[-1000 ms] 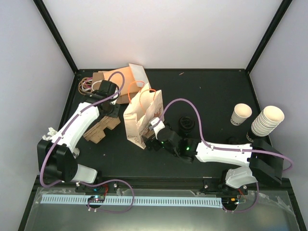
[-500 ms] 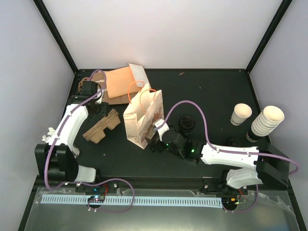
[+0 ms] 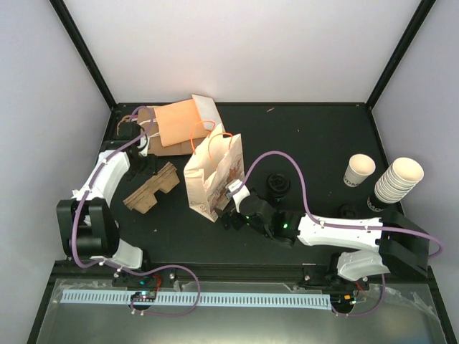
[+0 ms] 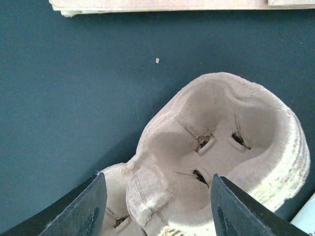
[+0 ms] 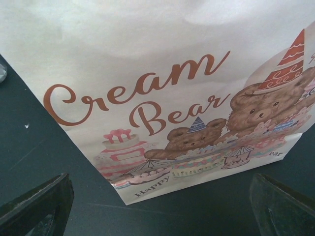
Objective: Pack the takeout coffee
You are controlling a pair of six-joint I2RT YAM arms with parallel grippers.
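**Both pincers empty; the cup waits on the far right**

The left gripper hangs with its fingers spread and nothing between them, straight above the moulded pulp cup carrier, which lies on the dark table; whether the tips touch the pulp cannot be told. The right gripper is spread wide as well, empty, low and close against the printed side of the white paper bag; the bag stands upright in the middle of the table with its orange handles up.

The takeout coffee stands upright by the right edge, well apart from both grippers and from the bag, just beside the tall stack of cups; so the packing looks barely begun, with bag and carrier set out and the cup not yet fetched.

The next move likely falls to the left arm: close on the pulp carrier and shift it, while the right arm stays at the bag.
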